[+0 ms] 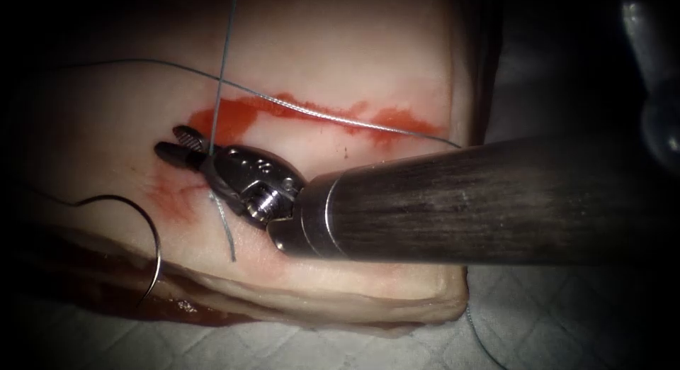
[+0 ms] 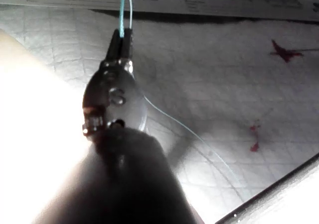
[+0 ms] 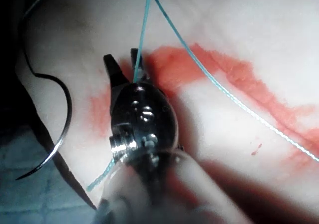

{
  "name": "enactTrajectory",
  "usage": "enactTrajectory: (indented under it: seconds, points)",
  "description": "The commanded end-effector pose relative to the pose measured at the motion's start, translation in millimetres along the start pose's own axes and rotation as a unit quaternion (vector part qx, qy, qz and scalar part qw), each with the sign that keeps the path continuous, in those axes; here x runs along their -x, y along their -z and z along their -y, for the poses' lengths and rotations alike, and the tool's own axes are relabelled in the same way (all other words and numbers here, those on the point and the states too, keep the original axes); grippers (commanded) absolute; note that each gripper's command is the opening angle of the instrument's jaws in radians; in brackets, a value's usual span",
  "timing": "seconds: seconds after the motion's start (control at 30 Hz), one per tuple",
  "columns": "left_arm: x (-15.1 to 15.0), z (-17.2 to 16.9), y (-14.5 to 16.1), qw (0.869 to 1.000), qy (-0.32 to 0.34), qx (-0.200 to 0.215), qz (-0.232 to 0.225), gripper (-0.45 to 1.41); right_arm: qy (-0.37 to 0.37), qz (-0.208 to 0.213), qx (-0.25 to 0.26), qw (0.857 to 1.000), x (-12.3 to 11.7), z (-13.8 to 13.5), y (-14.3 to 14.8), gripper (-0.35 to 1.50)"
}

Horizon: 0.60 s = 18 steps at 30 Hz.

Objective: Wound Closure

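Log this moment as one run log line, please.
left pincer: shut on thread | right pincer: open, thread passing between | needle: free on tissue, left of cut

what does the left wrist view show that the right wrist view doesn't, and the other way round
Left wrist view: the left tool, fingers shut on the thread, above a white pad with red spots.
Right wrist view: the right tool, fingers open with thread running between them, holding nothing, over the tissue with red fluid. The needle lies on the tissue, held by neither tool.
Both: the thread.
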Motion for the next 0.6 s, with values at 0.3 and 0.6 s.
enactTrajectory:
  seconds: [0.3, 0.6]
  points:
    - [-0.3, -0.1, -0.8, 1.0, -0.001, -0.002, 0.001, -0.45, -0.001, -0.003, 0.004, 1.0, 1.1, -0.2, -0.2, -0.35]
    - [1.1, -2.8, 2.4, 0.999, -0.027, 0.03, -0.001, -0.45, 0.0, -0.004, -0.003, 1.0, 2.3, 2.6, 7.5, 0.74]
